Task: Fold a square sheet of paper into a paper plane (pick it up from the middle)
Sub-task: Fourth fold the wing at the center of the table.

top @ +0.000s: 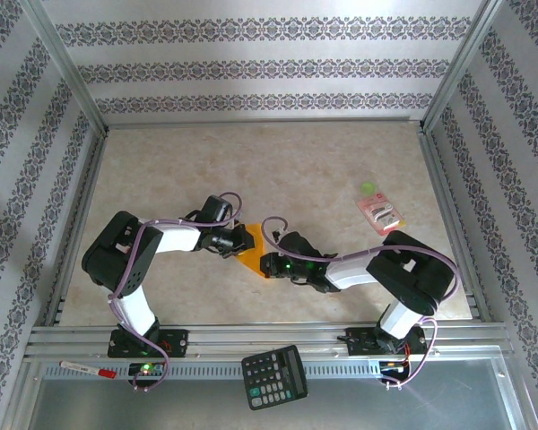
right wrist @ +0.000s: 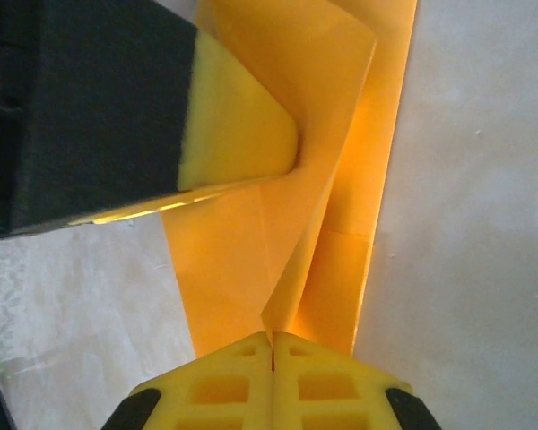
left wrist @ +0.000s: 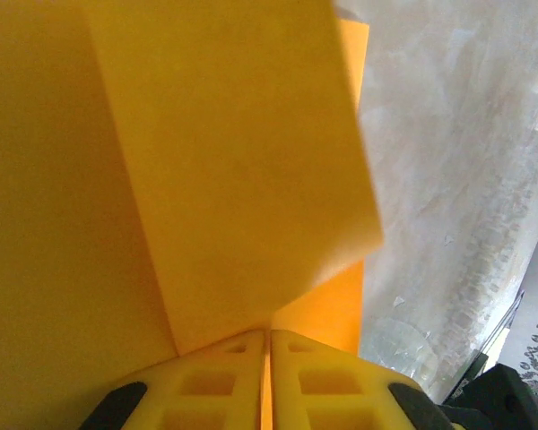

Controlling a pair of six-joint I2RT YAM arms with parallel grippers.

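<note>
The orange-yellow paper [top: 253, 252] lies partly folded at the table's middle, between the two grippers. My left gripper [top: 244, 238] is opening at its far-left end; in the left wrist view the paper [left wrist: 233, 161] rises as a folded flap straight out of the yellow fingertips [left wrist: 267, 333]. My right gripper [top: 271, 264] is shut on the near-right end, pinching a raised crease of the paper [right wrist: 332, 179] at its tips [right wrist: 273, 337]. The left gripper's yellow-padded finger [right wrist: 233, 125] presses the sheet from above in the right wrist view.
A small pink packet [top: 381, 212] and a green dot [top: 368, 188] lie at the right of the marbled table [top: 251, 161]. A black calculator [top: 274, 376] sits on the near rail. A red-capped marker [top: 88, 369] lies near the left base.
</note>
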